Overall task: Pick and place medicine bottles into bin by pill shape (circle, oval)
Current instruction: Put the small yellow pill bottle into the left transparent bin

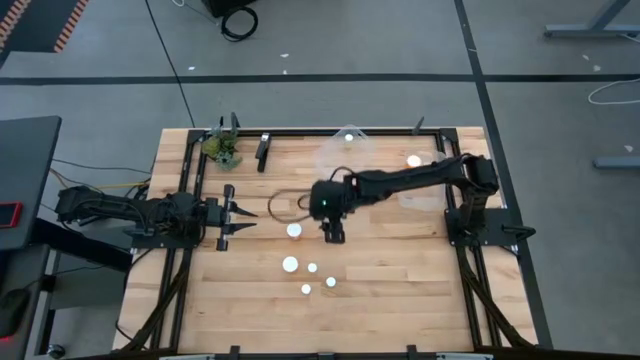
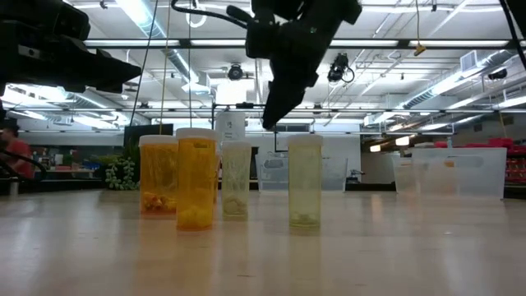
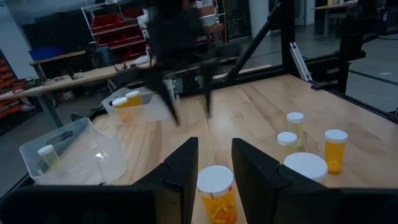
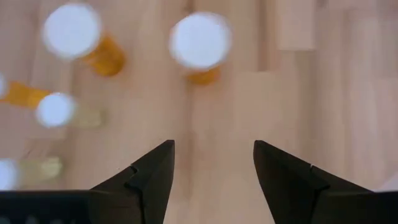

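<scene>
While right tool (image 1: 333, 234) hovers, fingers apart: centre over nearest medicine bottle (image 1: 295, 231), descend straight, avoid neighbours. Left tool (image 1: 238, 215) apart, waiting.

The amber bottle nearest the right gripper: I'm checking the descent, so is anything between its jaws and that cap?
Nothing visible stands between them. The right gripper hangs with its jaws open over bare wooden table, and the white-capped amber bottle stands just ahead. Its neighbour bottles stand off to one side.
</scene>
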Robot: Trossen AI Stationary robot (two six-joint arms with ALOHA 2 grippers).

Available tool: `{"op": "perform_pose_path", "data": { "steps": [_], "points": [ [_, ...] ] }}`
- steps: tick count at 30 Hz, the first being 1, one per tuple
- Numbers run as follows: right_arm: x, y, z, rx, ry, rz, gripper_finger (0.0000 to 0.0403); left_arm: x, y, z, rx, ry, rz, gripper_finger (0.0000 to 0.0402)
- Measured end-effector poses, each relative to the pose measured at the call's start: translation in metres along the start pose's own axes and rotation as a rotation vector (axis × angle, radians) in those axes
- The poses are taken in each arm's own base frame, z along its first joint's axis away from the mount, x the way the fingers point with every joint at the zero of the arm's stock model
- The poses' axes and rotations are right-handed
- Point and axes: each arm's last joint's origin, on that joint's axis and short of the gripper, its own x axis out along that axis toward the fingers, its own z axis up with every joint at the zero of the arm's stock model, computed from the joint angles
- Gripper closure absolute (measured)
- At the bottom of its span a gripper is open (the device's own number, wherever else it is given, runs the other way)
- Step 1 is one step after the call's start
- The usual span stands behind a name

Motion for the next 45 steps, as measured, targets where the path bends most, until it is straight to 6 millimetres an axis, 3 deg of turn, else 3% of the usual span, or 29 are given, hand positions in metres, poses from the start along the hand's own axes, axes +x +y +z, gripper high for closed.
{"op": "perform_pose_path", "data": {
  "steps": [11,18,31,45],
  "points": [
    [-0.001,0.079,-0.012,-0.147,0.035,0.042,0.0177,0.0,0.0,0.0,0.0,0.0,0.0,0.0294],
    [-0.002,0.117,-0.022,-0.254,0.008,0.03,0.0177,0.0,0.0,0.0,0.0,0.0,0.0,0.0294],
    [0.014,0.152,-0.043,-0.169,-0.011,-0.003,0.0189,0.0,0.0,0.0,0.0,0.002,-0.001,0.0294],
    [0.007,0.159,-0.037,-0.133,-0.06,-0.074,0.0196,0.0,0.0,0.0,0.0,0.0,0.0,0.0294]
  ]
}}
